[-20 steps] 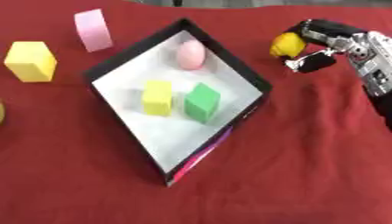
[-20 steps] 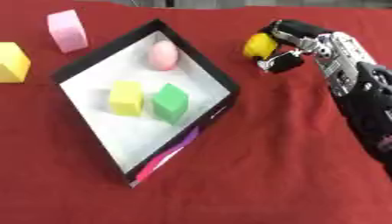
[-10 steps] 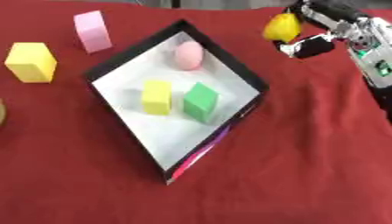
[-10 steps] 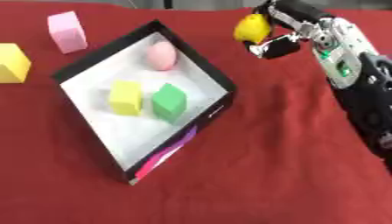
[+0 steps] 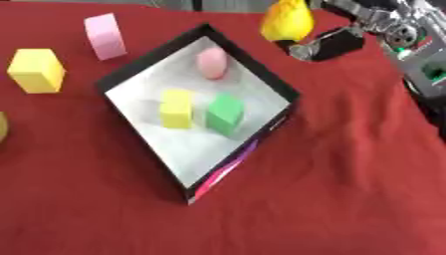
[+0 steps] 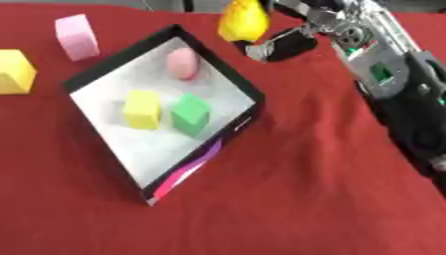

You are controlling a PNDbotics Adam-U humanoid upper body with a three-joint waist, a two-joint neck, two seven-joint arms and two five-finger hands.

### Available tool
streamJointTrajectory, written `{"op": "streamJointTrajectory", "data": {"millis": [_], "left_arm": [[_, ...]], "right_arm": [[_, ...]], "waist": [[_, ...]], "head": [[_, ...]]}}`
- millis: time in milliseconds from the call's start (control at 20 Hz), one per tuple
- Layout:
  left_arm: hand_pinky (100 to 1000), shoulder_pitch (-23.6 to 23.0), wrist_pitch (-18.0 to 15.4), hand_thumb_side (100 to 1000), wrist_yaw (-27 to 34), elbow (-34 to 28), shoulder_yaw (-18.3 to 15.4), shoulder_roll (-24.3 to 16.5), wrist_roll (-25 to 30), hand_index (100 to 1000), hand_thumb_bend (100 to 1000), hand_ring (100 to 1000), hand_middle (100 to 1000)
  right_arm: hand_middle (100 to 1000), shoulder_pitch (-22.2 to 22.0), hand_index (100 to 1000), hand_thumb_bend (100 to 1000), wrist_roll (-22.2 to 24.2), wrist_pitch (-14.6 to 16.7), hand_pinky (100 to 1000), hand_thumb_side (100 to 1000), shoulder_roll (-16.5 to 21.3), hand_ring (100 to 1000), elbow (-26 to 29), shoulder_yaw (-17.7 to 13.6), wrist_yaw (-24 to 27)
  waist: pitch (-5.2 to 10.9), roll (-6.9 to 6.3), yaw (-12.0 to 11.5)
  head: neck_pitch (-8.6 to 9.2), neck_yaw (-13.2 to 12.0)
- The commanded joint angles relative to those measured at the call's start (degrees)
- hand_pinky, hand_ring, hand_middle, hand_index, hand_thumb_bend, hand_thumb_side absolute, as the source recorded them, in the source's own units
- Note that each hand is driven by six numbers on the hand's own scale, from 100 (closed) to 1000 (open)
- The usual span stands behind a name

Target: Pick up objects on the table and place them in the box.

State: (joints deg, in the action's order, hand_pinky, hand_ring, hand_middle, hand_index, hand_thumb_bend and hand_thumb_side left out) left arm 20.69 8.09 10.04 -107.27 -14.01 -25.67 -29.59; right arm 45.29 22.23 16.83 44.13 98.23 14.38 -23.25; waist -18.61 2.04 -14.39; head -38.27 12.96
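Observation:
My right hand (image 6: 296,30) comes in from the upper right and is shut on a yellow rounded object (image 5: 287,22), held in the air just past the far right corner of the box. The black box (image 5: 283,89) with a white floor lies askew in the middle of the red table. Inside it are a pink egg shape (image 5: 212,63), a yellow block (image 5: 177,107) and a green block (image 5: 225,113). A pink block (image 5: 105,36) and a yellow cube (image 5: 37,70) lie on the cloth left of the box. My left hand shows in no view.
A bit of another yellow thing (image 5: 3,127) shows at the left edge. My right forearm (image 6: 405,94) runs down the right side. Red cloth (image 5: 331,199) spreads in front of and to the right of the box.
My right hand has lifted the yellow object off the cloth and carried it up and to the left, toward the box's far corner. The things in the box have not moved.

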Motion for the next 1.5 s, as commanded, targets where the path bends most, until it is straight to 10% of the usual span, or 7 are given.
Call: {"op": "streamJointTrajectory", "data": {"millis": [50, 450, 1250, 1500], "left_arm": [[706, 0.2, -0.1, 721, -0.6, -0.9, -1.0, -2.7, -0.5, 702, 100, 869, 747], [706, -0.6, -0.2, 706, -1.0, -0.6, -1.7, -4.7, -1.0, 703, 100, 867, 747], [705, 0.0, -0.4, 709, -0.5, -0.4, -1.3, -4.5, -0.2, 702, 100, 869, 748], [705, 0.0, -0.4, 713, -0.4, -0.3, -1.3, -4.3, -0.1, 702, 100, 869, 748]], "right_arm": [[456, 0.4, 699, 190, 3.4, 0.0, 632, 336, 1.4, 413, 6.2, 1.2, 3.7], [463, 1.2, 704, 147, 10.4, -0.8, 636, 352, -1.7, 420, 6.1, 4.4, 4.0], [499, 6.0, 735, 172, 9.1, 3.1, 665, 378, -7.0, 458, -6.4, 7.5, -4.7], [653, 5.6, 861, 122, 11.4, 5.7, 781, 420, -7.4, 603, -7.5, 8.4, -6.0]], "waist": [[1.86, -0.08, 0.1], [2.18, -0.19, -0.6], [1.23, 0.09, -2.0], [1.15, 0.23, -2.0]], "head": [[-0.38, -0.4], [-0.47, 0.0], [0.07, 1.3], [0.05, 0.9]]}}
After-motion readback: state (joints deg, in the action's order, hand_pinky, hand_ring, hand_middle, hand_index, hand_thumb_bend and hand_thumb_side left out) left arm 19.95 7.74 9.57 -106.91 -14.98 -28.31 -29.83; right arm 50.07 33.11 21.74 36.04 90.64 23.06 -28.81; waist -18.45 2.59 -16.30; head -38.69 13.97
